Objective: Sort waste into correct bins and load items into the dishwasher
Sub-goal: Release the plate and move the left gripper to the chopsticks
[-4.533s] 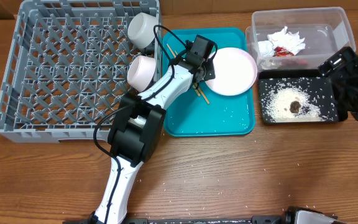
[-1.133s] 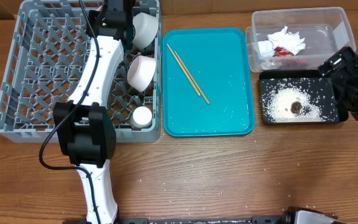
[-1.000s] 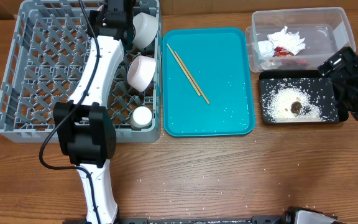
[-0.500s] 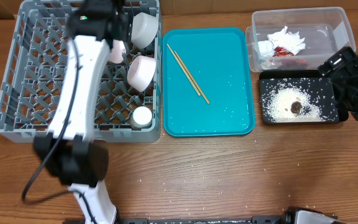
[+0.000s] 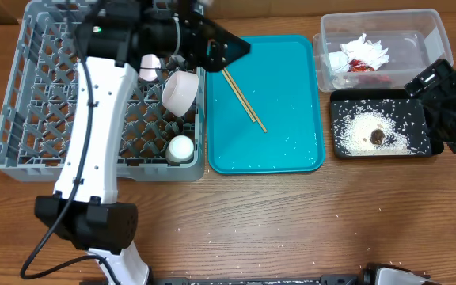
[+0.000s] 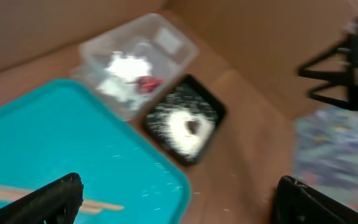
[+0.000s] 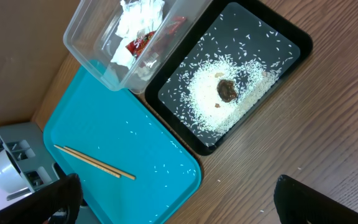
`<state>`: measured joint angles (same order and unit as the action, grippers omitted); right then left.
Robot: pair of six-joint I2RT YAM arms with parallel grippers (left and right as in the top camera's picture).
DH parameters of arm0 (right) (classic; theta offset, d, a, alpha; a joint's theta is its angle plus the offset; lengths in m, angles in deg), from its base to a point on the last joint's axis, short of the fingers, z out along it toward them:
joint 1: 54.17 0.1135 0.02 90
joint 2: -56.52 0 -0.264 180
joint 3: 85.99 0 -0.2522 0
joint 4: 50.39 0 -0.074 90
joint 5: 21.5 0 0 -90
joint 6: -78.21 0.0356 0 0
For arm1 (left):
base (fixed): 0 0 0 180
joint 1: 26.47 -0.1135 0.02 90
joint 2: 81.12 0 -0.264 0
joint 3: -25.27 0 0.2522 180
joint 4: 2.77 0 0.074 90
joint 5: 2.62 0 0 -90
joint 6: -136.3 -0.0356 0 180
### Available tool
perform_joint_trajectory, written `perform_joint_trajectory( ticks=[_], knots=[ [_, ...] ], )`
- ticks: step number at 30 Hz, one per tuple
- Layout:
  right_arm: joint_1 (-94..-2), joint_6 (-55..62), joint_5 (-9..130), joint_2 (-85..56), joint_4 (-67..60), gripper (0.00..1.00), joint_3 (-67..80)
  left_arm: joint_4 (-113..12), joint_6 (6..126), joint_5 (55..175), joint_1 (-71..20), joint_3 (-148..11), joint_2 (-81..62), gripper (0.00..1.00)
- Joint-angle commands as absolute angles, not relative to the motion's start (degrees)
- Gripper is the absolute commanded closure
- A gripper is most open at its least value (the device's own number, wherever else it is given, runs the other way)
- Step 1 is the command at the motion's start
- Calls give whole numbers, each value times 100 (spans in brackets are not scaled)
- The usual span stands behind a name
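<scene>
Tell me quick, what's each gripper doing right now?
Left gripper: jaws open, holding nothing.
Right gripper: jaws open, holding nothing.

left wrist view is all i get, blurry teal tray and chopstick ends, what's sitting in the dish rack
observer: overhead shows a bowl on its side and a small white cup in the dish rack, by its right wall.
operator: where's my end effector
observer: left end effector is open, over the far left corner of the teal tray, by the far ends of the chopsticks.
operator: right arm
observer: right end effector is open, at the right end of the black tray.
</scene>
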<state>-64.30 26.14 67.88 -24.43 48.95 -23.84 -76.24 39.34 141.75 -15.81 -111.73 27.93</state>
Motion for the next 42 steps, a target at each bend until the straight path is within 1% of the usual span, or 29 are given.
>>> perform_joint_trajectory(
  ticks=[1, 9, 11, 15, 18, 20, 21, 24, 26, 29, 31, 33, 38, 42],
  knots=[
    [-6451, 2640, 6840, -2403, 4880, 0, -2461, -7624, 3586, 14999, -1339, -11163, 2817, 0],
    [-6451, 2640, 6838, -2403, 4880, 0, -2461, -7587, 2977, 14970, -1011, -11163, 2817, 0],
    [-6451, 2640, 6840, -2403, 4880, 0, -2461, -7587, 2570, 14607, -904, -11163, 2817, 0],
    [-6451, 2640, 6838, -2403, 4880, 0, -2461, -7617, 1722, 13438, -556, -11163, 2817, 0],
    [-6451, 2640, 6838, -2403, 4880, 0, -2461, -7611, 1396, 12949, -316, -11163, 2817, 0],
    [-6451, 2640, 6838, -2403, 4880, 0, -2461, -7562, 1396, 12369, -139, -11163, 2822, 0],
    [-6451, 2640, 6840, -2403, 4880, 0, -2461, -7512, 1525, 11788, 25, -11163, 2826, 0],
    [-6451, 2640, 6840, -2403, 4880, 0, -2461, -7403, 1930, 10538, 355, -11158, 2839, 0],
    [-6451, 2640, 6840, -2403, 4880, 0, -2461, -7228, 2756, 9515, 587, -11158, 2865, 1],
    [-6451, 2640, 6840, -2403, 4880, 0, -2461, -7197, 4684, 8435, 797, -11158, 2966, 1],
    [-6451, 2640, 6840, -2403, 4880, 0, -2461, -7357, 5569, 8297, 856, -11158, 3099, 1],
    [-6451, 2640, 6838, -2403, 4880, 0, -2461, -7510, 5969, 8310, 882, -11158, 3292, 4],
    [-6451, 2640, 6838, -2403, 4880, 0, -2461, -7715, 6294, 8289, 819, -11158, 3799, 5],
    [-6451, 2640, 6840, -2403, 4880, 0, -2461, -7569, 6412, 8293, 725, -11158, 4236, 9]
  ],
)
